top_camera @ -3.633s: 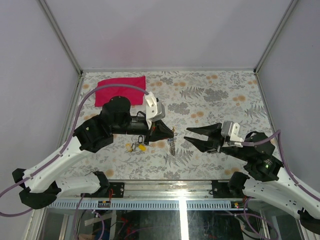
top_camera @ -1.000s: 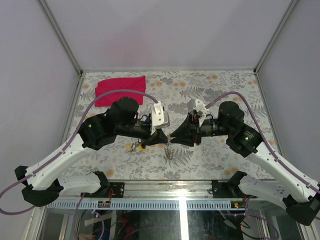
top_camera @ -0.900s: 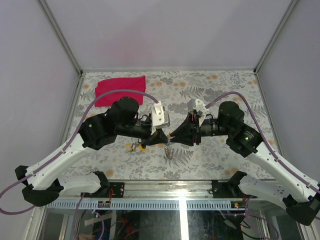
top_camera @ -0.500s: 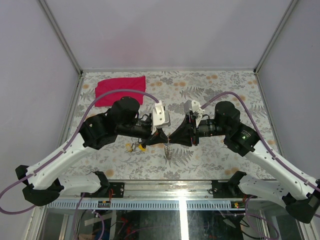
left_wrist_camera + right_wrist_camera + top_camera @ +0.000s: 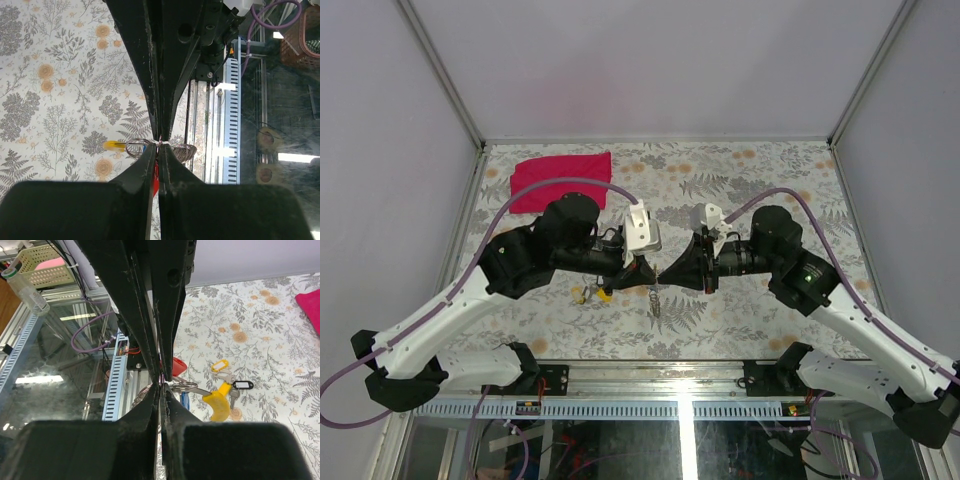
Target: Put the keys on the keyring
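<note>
My left gripper (image 5: 653, 274) and right gripper (image 5: 666, 274) meet tip to tip above the table's front middle. Both are shut on the thin metal keyring (image 5: 137, 146), whose loop also shows beside the tips in the right wrist view (image 5: 181, 386). Its silvery chain (image 5: 656, 299) hangs below the tips. A red key head (image 5: 178, 365) hangs under the left fingers (image 5: 145, 165). A blue key (image 5: 184, 400) sits by the ring. More keys with yellow and black tags (image 5: 235, 385) and a yellow piece (image 5: 598, 291) lie on the table left of the tips.
A red cloth (image 5: 560, 178) lies at the back left of the floral table (image 5: 770, 180). The metal rail and glass front edge (image 5: 680, 385) run just below the grippers. Both arms' purple cables arc above the table.
3.6 s ago my right gripper was open and apart on the right; it has since swung in, shut and met the left tips. Over the last second it edged slightly left.
</note>
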Available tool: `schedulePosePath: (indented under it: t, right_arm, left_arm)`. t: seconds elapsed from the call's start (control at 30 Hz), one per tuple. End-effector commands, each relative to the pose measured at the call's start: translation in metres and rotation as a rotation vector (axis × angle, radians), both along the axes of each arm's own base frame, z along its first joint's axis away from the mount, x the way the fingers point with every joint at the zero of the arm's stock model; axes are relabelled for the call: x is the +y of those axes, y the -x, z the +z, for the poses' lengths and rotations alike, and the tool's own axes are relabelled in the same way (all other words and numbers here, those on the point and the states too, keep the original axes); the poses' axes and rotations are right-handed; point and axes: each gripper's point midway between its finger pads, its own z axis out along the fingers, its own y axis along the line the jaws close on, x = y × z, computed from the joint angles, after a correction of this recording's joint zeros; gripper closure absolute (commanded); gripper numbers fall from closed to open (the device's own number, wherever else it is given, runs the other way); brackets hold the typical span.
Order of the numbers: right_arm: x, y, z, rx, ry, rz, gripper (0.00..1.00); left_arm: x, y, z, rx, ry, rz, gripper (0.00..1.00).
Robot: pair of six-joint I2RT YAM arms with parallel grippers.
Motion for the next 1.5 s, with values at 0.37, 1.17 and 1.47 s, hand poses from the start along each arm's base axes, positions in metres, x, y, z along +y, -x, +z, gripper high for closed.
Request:
schedulePosePath:
  t: [0.37,1.17,1.47]
  right_arm:
    - [-0.013,0.015,0.061,-0.101,-0.198,-0.026,1.00]
    - [-0.020,0.024,0.082,-0.113,-0.261,-0.026,1.00]
    - [-0.025,0.022,0.090,-0.128,-0.287,-0.061,1.00]
  left_arm:
    - [0.003,0.014,0.072,-0.088,0.299,-0.001,0.71]
    - [-0.004,0.015,0.066,-0.070,0.296,-0.027,0.98]
    - [-0.006,0.016,0.068,-0.069,0.301,-0.038,1.00]
